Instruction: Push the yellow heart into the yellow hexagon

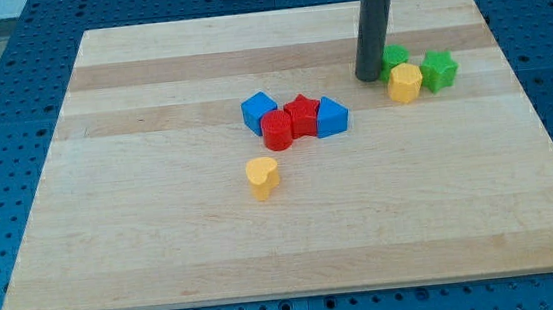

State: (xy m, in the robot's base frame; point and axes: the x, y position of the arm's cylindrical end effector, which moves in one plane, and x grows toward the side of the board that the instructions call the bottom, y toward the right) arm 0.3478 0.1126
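The yellow heart [263, 175] lies on the wooden board a little left of the middle, below the red and blue cluster. The yellow hexagon [405, 83] sits toward the view's upper right, touching a green block [395, 59] above it and a green star [439, 69] on its right. My tip [368, 77] stands just left of the green block and up-left of the yellow hexagon, far to the upper right of the yellow heart.
A cluster sits mid-board: a blue cube [259, 111], a red cylinder [277, 131], a red star [301, 116] and a blue block [331, 117]. It lies between the heart and the hexagon's side. The board [164, 245] rests on a blue pegboard table.
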